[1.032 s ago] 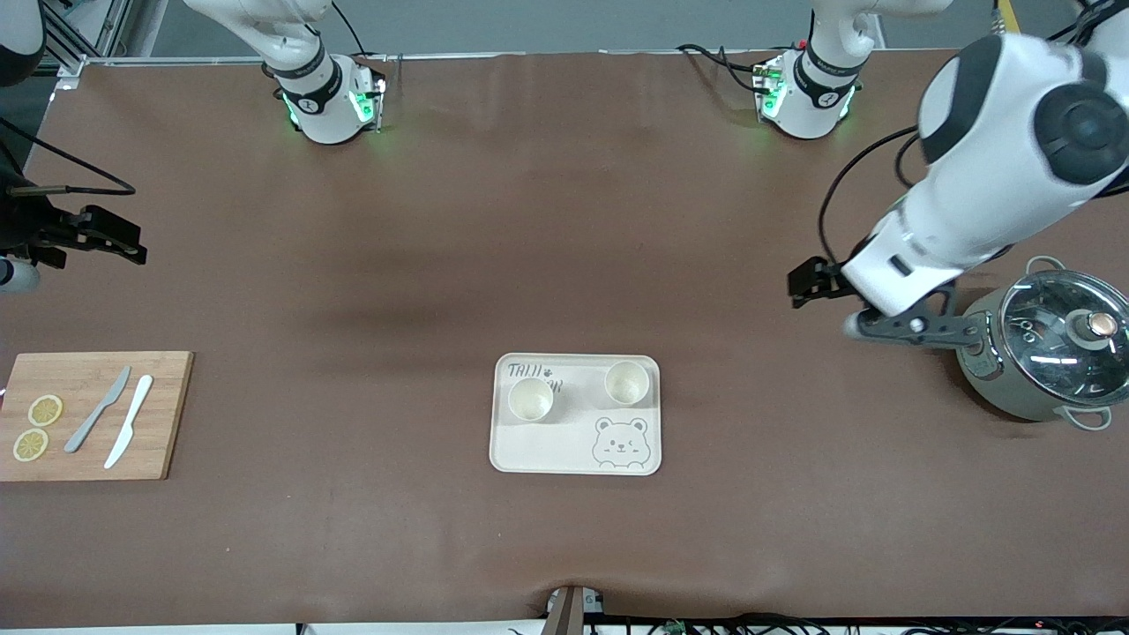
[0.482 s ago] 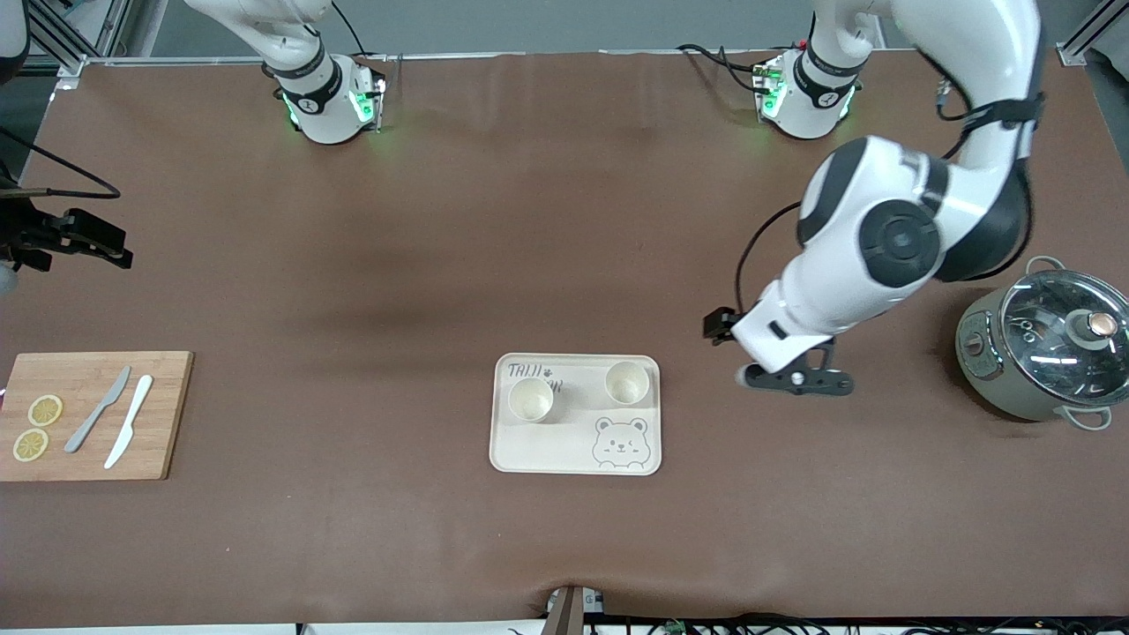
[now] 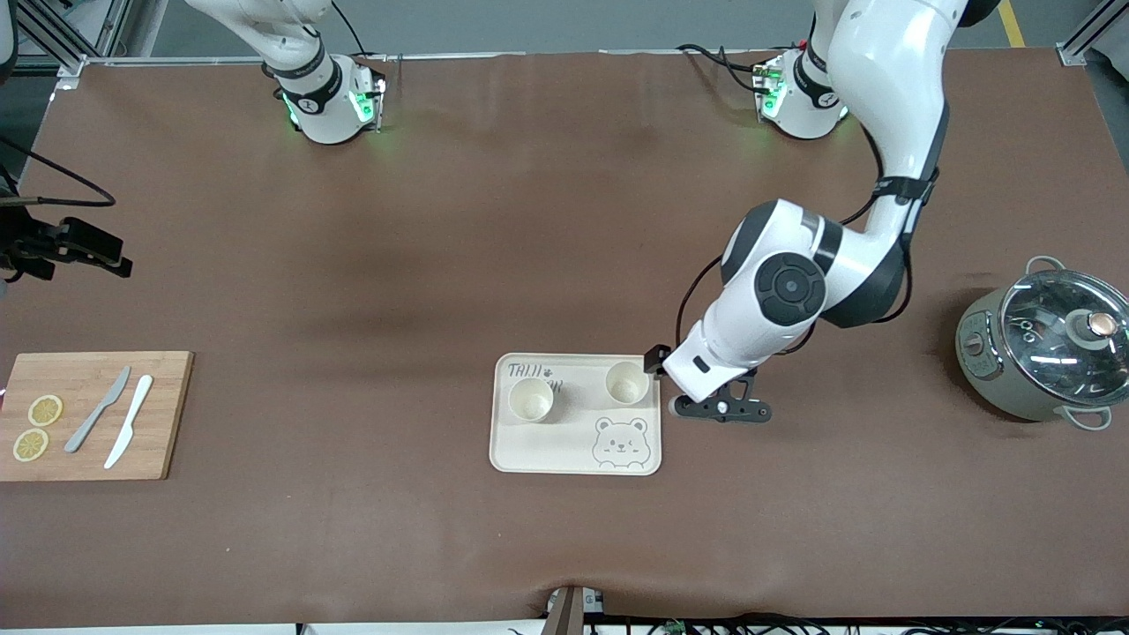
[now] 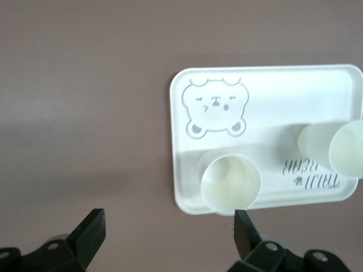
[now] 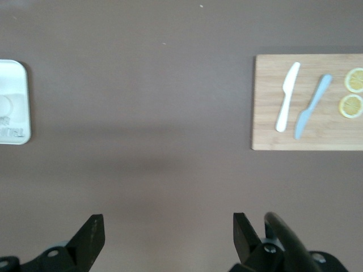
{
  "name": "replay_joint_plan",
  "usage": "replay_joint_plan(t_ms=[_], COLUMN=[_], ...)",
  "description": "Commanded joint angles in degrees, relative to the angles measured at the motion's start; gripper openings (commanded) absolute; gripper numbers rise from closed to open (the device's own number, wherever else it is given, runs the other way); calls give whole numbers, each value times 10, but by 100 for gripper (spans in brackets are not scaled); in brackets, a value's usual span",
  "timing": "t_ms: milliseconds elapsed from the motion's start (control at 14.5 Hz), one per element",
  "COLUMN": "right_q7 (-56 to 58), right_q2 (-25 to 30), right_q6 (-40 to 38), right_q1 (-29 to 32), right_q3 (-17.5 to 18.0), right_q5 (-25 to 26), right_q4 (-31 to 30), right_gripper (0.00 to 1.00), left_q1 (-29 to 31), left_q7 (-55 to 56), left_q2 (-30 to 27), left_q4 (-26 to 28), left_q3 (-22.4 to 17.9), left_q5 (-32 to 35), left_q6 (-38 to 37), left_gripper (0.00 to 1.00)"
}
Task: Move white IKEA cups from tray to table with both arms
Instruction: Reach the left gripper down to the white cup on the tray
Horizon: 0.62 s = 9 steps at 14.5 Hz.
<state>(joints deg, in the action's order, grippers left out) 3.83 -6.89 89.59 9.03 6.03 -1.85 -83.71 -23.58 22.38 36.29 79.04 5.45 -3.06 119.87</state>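
Observation:
Two white IKEA cups stand upright on the cream bear tray [image 3: 564, 445]: one [image 3: 530, 399] toward the right arm's end, one [image 3: 627, 383] toward the left arm's end. My left gripper [image 3: 721, 411] is open and empty, well above the table just beside the tray's edge. In the left wrist view its gripper [image 4: 169, 228] has one cup [image 4: 231, 184] close by and the other cup [image 4: 340, 148] beside it on the tray [image 4: 266, 102]. My right gripper [image 3: 88, 245] is open and empty over bare table at the right arm's end; its own view [image 5: 169, 229] shows only tabletop between the fingers.
A wooden cutting board [image 3: 163, 388] with a grey knife [image 3: 99, 409], a white knife [image 3: 129, 421] and two lemon slices [image 3: 45, 410] lies at the right arm's end; it also shows in the right wrist view [image 5: 266, 113]. A lidded grey pot [image 3: 1045, 353] stands at the left arm's end.
My left arm has swung from beside the pot across to the tray's edge and come lower. My right gripper has drifted slightly outward. The cups have not moved.

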Motion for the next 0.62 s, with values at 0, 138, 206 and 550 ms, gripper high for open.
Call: replay_joint_plan(t_ms=[0,138,206,550], right_q7=[7,2,0,-155], right_q2=[-10,-9,-8,-31], right_q6=[15,12,15,48], right_q1=[6,-7,-23,-111], right_q3=[7,12,12,13], right_q5=[-21,-21,-21,-22], right_q4=[1,1,2,2], right_gripper=[100,100,100,100], left_q1=[-24,-30,-34,-48], left_q7=[31,35,35,39], left_q2=[28,37,43,65], left_q4=[-20,-20,-20,-19], left_q3=[-7,-8,-10,-18], left_q5=[12,12,13,14], left_q6=[35,49,57,88], left_gripper=[100,100,100,100])
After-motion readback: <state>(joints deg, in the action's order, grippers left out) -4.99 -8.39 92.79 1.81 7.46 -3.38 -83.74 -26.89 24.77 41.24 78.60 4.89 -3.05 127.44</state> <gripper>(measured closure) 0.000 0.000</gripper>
